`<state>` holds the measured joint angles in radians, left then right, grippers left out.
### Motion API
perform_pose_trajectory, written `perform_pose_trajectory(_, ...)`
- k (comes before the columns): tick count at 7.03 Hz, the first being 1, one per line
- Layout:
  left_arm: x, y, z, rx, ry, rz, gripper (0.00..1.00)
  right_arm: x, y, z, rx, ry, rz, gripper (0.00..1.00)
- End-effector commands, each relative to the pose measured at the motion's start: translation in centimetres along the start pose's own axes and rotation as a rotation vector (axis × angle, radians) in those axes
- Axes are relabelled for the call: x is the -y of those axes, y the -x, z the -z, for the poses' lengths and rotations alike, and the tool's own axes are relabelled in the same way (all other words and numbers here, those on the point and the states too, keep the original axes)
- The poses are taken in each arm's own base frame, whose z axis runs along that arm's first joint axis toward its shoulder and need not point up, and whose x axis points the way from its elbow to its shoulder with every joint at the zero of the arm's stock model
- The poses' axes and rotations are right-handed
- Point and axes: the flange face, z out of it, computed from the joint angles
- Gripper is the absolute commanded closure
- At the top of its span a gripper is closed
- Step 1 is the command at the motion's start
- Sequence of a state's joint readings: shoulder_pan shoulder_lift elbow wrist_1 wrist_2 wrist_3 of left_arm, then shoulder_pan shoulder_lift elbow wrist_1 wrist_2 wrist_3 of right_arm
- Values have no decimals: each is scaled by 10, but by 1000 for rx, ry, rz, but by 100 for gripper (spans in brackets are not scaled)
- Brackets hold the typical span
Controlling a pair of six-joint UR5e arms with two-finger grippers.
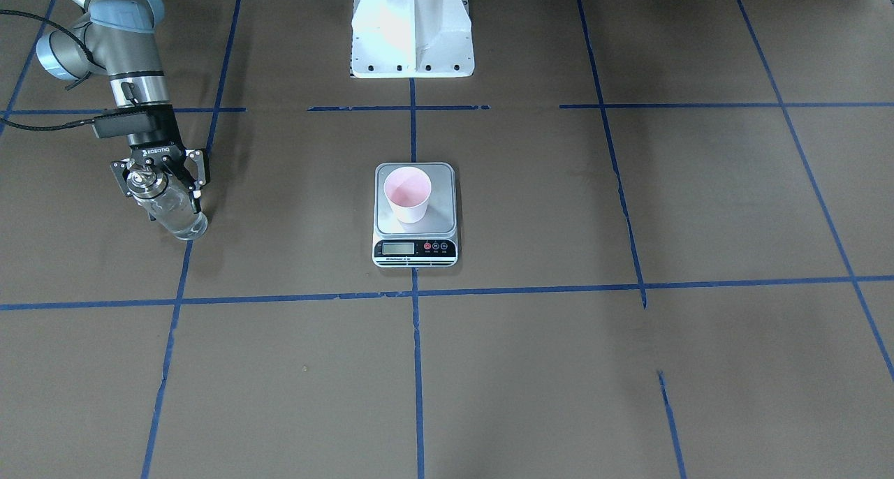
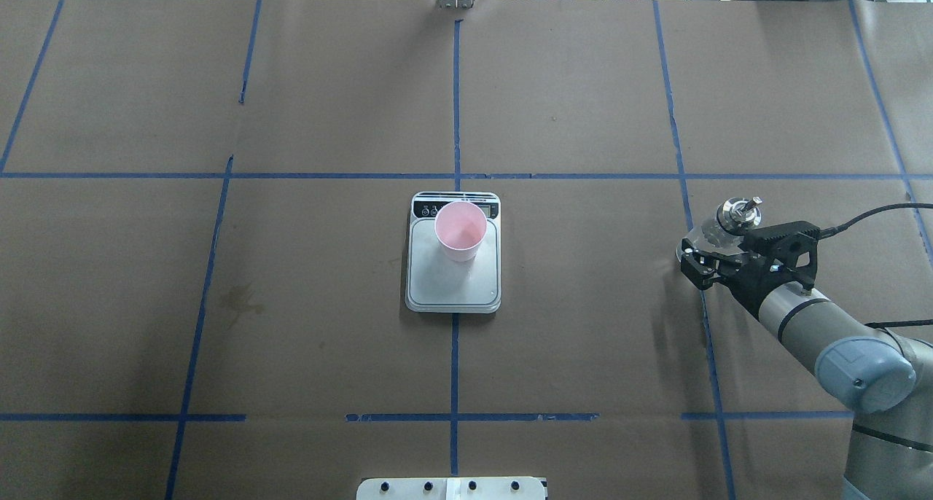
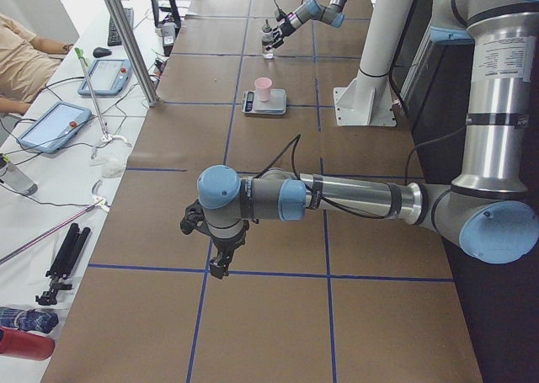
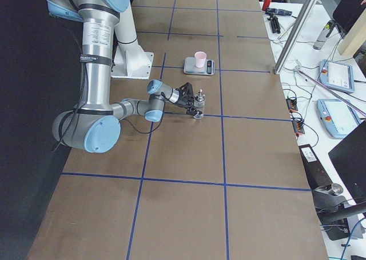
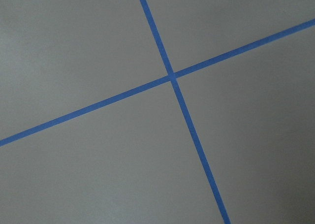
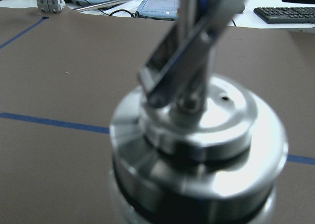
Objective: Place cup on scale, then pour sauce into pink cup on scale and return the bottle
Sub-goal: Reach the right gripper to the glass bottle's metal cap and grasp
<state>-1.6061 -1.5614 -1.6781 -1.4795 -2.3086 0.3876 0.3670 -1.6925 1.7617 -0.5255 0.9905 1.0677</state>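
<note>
The pink cup (image 1: 407, 193) stands upright on the silver platform of the scale (image 1: 441, 217) at the table's middle; both also show in the overhead view, the cup (image 2: 461, 229) on the scale (image 2: 452, 281). The clear glass bottle (image 1: 178, 217) with its silver pourer cap (image 2: 736, 214) stands upright on the robot's right side of the table. My right gripper (image 1: 174, 207) is around its body, fingers against both sides. The right wrist view shows the cap (image 6: 197, 135) up close. Sauce cannot be made out. My left gripper (image 3: 221, 261) hangs far off over bare table; it is open.
The robot's white base (image 1: 412, 32) stands behind the scale. Blue tape lines (image 5: 172, 76) grid the brown table cover. Tablets, cables and an operator's arm (image 3: 25, 59) lie beyond the table's far side, across from the robot.
</note>
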Motion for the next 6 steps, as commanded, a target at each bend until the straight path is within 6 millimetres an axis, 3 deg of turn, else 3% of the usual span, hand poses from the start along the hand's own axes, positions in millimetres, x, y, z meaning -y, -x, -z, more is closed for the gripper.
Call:
perform_pose_trajectory(1, -2, 1, -1, -1, 2, 2, 0, 9, -1, 4, 13, -61, -2, 100)
perform_pose_trajectory(3, -7, 2, -4, -2, 8, 8, 0, 14, 3, 4, -2, -101, 19, 100)
perform_pose_trajectory(4, -14, 3, -8, -6, 15, 13, 0, 25, 22, 1, -1, -139, 59, 100)
perform_pose_trajectory(6, -14, 4, -9, -5, 17, 21, 0, 20, 32, -8, -15, -99, 165, 100)
